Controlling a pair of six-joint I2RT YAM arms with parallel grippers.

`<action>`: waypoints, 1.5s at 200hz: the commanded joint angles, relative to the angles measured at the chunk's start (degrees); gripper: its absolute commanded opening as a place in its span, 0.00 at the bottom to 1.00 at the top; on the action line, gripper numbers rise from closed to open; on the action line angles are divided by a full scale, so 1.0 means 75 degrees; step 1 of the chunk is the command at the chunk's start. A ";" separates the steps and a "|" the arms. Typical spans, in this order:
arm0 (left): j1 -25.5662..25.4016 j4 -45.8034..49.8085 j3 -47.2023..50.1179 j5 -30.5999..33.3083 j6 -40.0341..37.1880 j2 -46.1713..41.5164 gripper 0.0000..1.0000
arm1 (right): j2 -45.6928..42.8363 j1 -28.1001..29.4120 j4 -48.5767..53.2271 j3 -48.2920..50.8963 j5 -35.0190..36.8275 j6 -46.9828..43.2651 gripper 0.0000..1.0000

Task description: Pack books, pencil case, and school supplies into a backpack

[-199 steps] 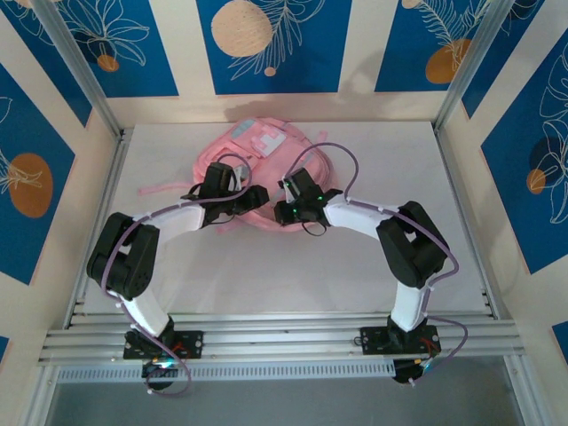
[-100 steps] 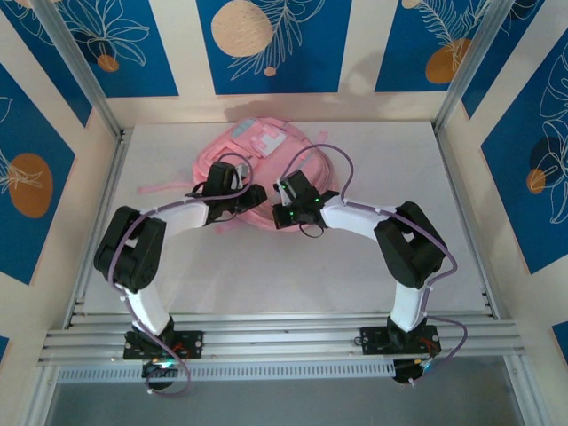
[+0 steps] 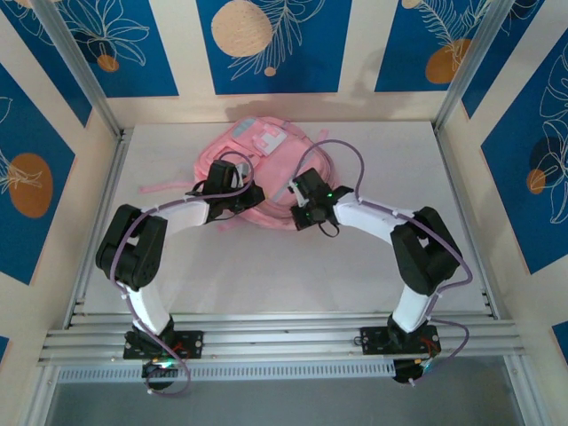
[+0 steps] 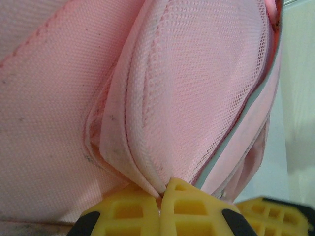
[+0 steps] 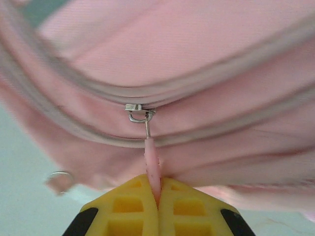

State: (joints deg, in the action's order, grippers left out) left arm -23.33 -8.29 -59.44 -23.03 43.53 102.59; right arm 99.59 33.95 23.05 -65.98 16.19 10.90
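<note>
The pink backpack point(image 3: 266, 161) lay toward the far side of the white worktop point(image 3: 355, 266), its pale patch point(image 3: 257, 138) facing up and one long strap point(image 3: 164, 188) trailing off to the left. Both arms reached in over its near edge, one from each side. Seen from its wrist, the left end effector point(image 4: 160, 194) had its yellow fingers pressed together on a mesh fold point(image 4: 142, 162) of the bag, the netting bunched up just above the tips. The right end effector point(image 5: 157, 191) was likewise closed, pinching the pink zipper pull point(image 5: 151, 157), which hung from a small metal slider point(image 5: 139, 112) on the grey zipper track point(image 5: 221, 73) running across the fabric.
</note>
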 commanded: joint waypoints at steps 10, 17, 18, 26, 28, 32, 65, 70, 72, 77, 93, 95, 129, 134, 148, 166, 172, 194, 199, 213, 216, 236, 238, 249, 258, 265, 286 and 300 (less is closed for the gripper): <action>0.0252 0.0614 -0.0152 0.0212 -0.0706 -0.0391 0.00 | -0.0066 -0.1072 0.0900 -0.0612 0.0703 -0.0506 0.00; 0.0263 0.0709 -0.0129 0.0199 -0.0775 -0.0436 0.00 | -0.0002 -0.1253 0.0847 -0.0771 0.0616 -0.0608 0.00; 0.0263 0.0726 -0.0127 0.0199 -0.0781 -0.0448 0.00 | 0.0004 -0.1273 0.0838 -0.0798 0.0606 -0.0620 0.00; 0.0272 0.0853 -0.0117 0.0171 -0.0878 -0.0491 0.00 | 0.0074 -0.1434 0.0795 -0.0988 0.0509 -0.0721 0.00; 0.0274 0.0882 -0.0114 0.0160 -0.0904 -0.0502 0.00 | 0.0091 -0.1481 0.0785 -0.1018 0.0475 -0.0739 0.00; 0.0275 0.0939 -0.0124 0.0128 -0.0962 -0.0523 0.00 | 0.0128 -0.1552 0.0772 -0.1109 0.0426 -0.0777 0.00; 0.0457 0.1647 -0.0360 0.0028 -0.1551 -0.0542 0.00 | 0.0286 -0.1734 0.0767 -0.1290 -0.0012 -0.0873 0.00; 0.0528 0.1775 -0.0418 0.0061 -0.1660 -0.0525 0.00 | 0.0242 -0.1685 0.0735 -0.1210 -0.0120 -0.0864 0.00; 0.0549 0.1815 -0.0439 0.0074 -0.1701 -0.0528 0.00 | 0.0220 -0.1661 0.0727 -0.1155 -0.0166 -0.0857 0.00; 0.0643 0.1909 -0.0500 0.0109 -0.1779 -0.0519 0.00 | 0.0151 -0.1595 0.0658 -0.1038 -0.0289 -0.0867 0.00; 0.0989 0.2084 -0.0676 0.0249 -0.1955 -0.0483 0.00 | -0.0087 -0.1286 0.0395 -0.0614 -0.0542 -0.0830 0.00; 0.1042 0.2104 -0.0708 0.0264 -0.1973 -0.0483 0.00 | -0.0114 -0.1250 0.0384 -0.0573 -0.0564 -0.0814 0.00; 0.1845 0.2356 -0.1296 0.0618 -0.2031 -0.0386 0.00 | -0.0418 -0.0590 0.0130 -0.0227 -0.1236 -0.0282 0.00; 0.1897 0.2408 -0.1376 0.0657 -0.2021 -0.0399 0.01 | -0.0412 -0.0473 0.0096 -0.0237 -0.1311 -0.0203 0.00; 0.1908 0.2451 -0.1494 0.0712 -0.1971 -0.0516 0.16 | -0.0358 -0.0210 -0.0007 -0.0370 -0.1554 -0.0034 0.00; 0.1892 0.2288 -0.1269 0.0406 -0.1626 -0.0767 0.37 | -0.0172 0.0054 -0.0117 -0.0674 -0.1839 0.0159 0.00; 0.1887 0.2205 -0.1108 0.0302 -0.1503 -0.0896 0.40 | -0.0090 0.0121 -0.0147 -0.0784 -0.1917 0.0225 0.00; 0.1760 0.1847 -0.0337 0.0199 -0.1052 -0.1558 0.49 | 0.0205 0.0353 -0.0237 -0.1173 -0.2122 0.0317 0.00; 0.1716 0.1845 -0.0178 0.0227 -0.0983 -0.1727 0.50 | 0.0276 0.0398 -0.0237 -0.1270 -0.2125 0.0317 0.00; 0.1557 0.1701 0.0325 0.0268 -0.0611 -0.2134 0.56 | 0.0473 0.0508 -0.0214 -0.1481 -0.2192 0.0329 0.00; 0.1528 0.1618 0.0442 0.0278 -0.0492 -0.2233 0.57 | 0.0508 0.0538 -0.0214 -0.1526 -0.2218 0.0329 0.00; 0.1235 0.1043 0.1187 0.0401 0.0404 -0.2677 0.59 | 0.0653 0.0695 -0.0236 -0.1653 -0.2240 0.0345 0.00; 0.1195 0.0970 0.1266 0.0446 0.0515 -0.2725 0.59 | 0.0660 0.0707 -0.0243 -0.1655 -0.2240 0.0347 0.00; 0.0987 0.0389 0.1712 0.0630 0.1221 -0.2888 0.59 | 0.0658 0.0758 -0.0295 -0.1628 -0.2240 0.0379 0.00; 0.0772 -0.0159 0.2073 0.0819 0.1900 -0.2949 0.60 | 0.0633 0.0777 -0.0357 -0.1577 -0.2282 0.0425 0.00; 0.0627 -0.0643 0.2341 0.0973 0.2402 -0.2935 0.60 | 0.0600 0.0792 -0.0416 -0.1510 -0.2351 0.0477 0.00; 0.0206 -0.1608 0.2743 0.1592 0.3417 -0.2726 0.63 | 0.0452 0.0864 -0.0553 -0.1290 -0.2536 0.0534 0.00; 0.0023 -0.1888 0.2714 0.1954 0.3723 -0.2486 0.63 | 0.0375 0.0949 -0.0554 -0.1154 -0.2473 0.0358 0.00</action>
State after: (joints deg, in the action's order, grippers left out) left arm -21.04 -11.75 -39.42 -14.76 60.71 81.87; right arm 104.20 39.64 20.53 -76.16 0.99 14.04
